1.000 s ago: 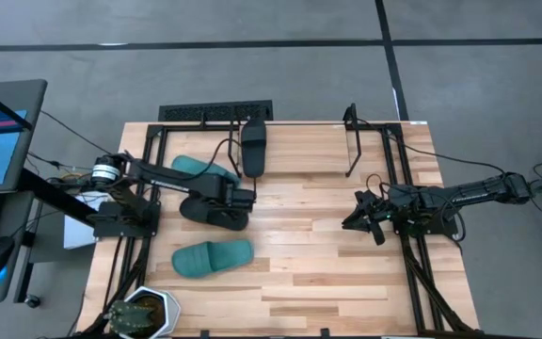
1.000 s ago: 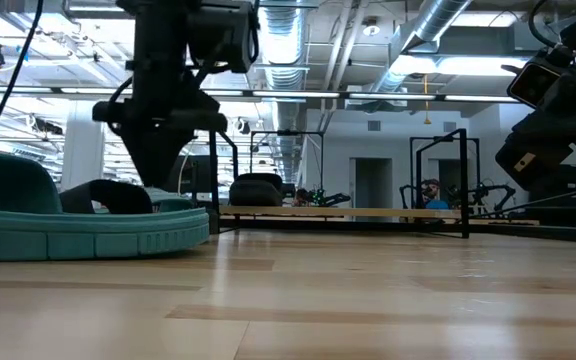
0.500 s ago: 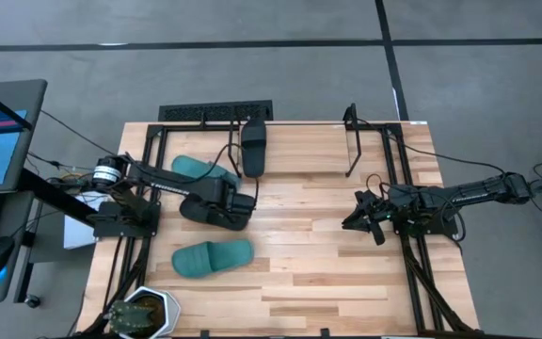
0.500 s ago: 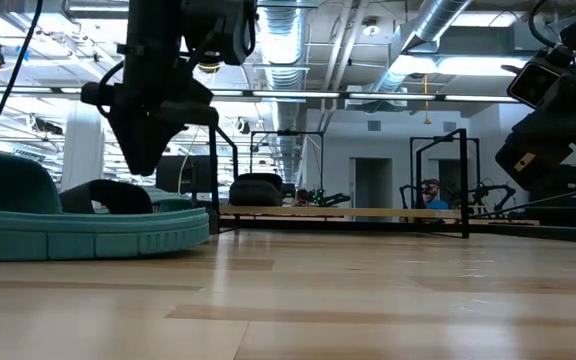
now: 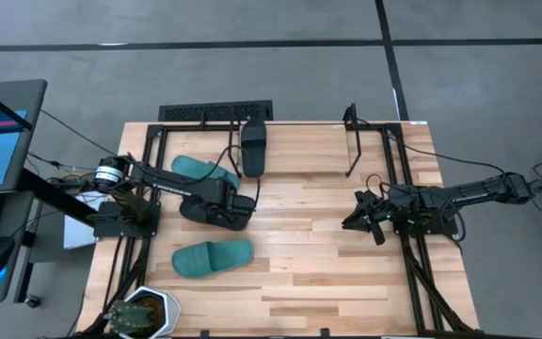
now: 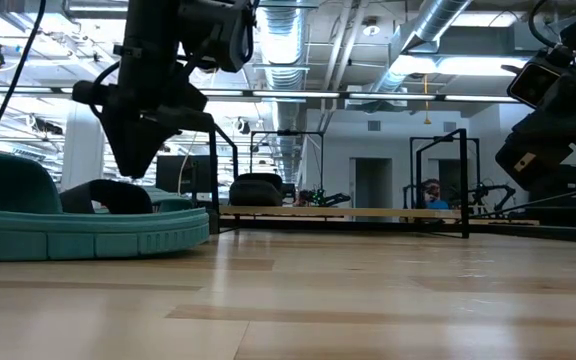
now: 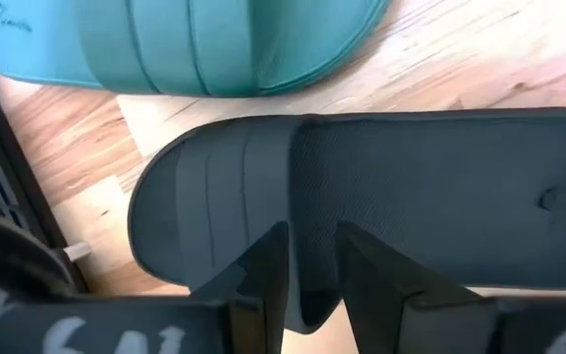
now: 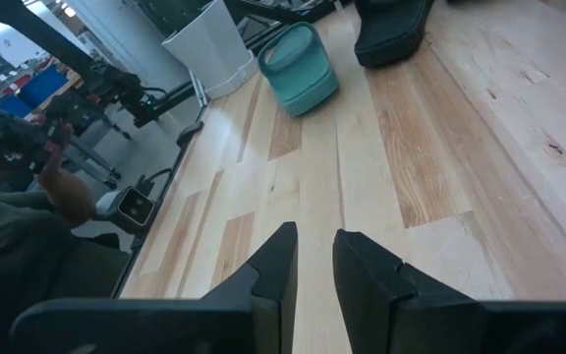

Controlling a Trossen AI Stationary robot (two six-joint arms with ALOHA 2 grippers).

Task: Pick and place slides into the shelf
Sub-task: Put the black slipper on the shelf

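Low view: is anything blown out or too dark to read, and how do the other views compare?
Low view: ceiling lights glare white and the left gripper reads as a silhouette. High view: table evenly lit. Left wrist view: black slide dark, its texture still visible.

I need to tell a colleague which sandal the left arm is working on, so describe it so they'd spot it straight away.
Start at the wooden table and go to its left half, where the left claw hangs. The black slide lies right under it. The two teal slides flank it, and the other black slide sits apart, in the shelf at the far edge.
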